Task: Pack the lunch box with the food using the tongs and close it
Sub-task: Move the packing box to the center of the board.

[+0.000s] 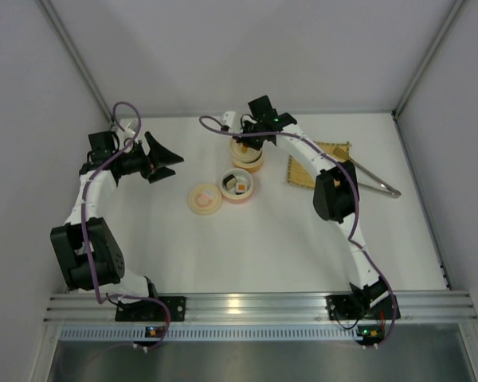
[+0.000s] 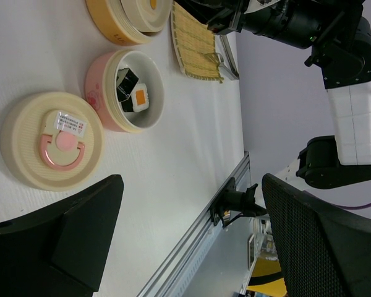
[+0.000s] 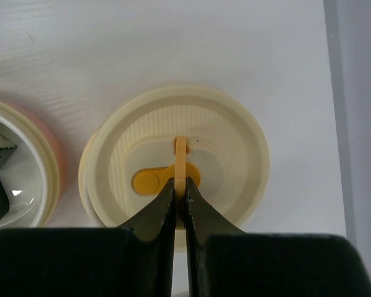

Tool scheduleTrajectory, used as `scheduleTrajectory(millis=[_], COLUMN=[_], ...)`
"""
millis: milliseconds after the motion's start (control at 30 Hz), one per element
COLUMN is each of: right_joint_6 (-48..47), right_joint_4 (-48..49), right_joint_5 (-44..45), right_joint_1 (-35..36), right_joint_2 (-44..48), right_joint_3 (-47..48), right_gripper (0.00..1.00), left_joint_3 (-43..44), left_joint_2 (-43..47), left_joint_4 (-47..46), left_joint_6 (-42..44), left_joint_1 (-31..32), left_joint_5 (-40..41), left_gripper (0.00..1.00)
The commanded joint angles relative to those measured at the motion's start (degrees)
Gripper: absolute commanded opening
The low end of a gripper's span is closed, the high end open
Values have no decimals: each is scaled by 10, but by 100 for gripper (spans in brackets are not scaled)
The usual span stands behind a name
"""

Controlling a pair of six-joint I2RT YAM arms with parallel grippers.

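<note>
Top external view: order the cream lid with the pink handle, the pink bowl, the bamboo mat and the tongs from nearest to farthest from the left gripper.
1. Cream lid with the pink handle: just right of the left gripper.
2. Pink bowl: mid-table, beside that lid.
3. Bamboo mat: right of centre.
4. Tongs: far right, past the mat.

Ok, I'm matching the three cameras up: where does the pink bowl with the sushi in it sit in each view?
Top external: pink bowl mid-table, just nearer than the yellow-tabbed lid.
Left wrist: upper left, below that lid.
Right wrist: about half of it, cut off at the left edge.
Shared landmark: the yellow-tabbed lid, centre of the right wrist view.
</note>
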State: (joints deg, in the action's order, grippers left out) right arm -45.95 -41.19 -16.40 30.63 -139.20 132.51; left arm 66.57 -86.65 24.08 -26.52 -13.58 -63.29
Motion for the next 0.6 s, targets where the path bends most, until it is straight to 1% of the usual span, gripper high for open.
scheduleTrajectory(millis=[0,267,567], right_joint_6=[-26,-45,-50], right_joint_4=[-129,-156,-144], right_joint_5=[7,43,88], right_joint_1=[0,0,9], right_joint_2=[-15,-19,3], right_joint_3=[-10,-15,-16], right_gripper=[0,0,0], left_joint_3=[-6,-10,-14], left_joint_2=[7,14,14], left_joint_4=[-23,-25,-28], left_joint_6=[2,3,3], left_joint_1=[-5,-5,-4], left_joint_5=[-18,-18,-18], left_gripper=[98,98,98])
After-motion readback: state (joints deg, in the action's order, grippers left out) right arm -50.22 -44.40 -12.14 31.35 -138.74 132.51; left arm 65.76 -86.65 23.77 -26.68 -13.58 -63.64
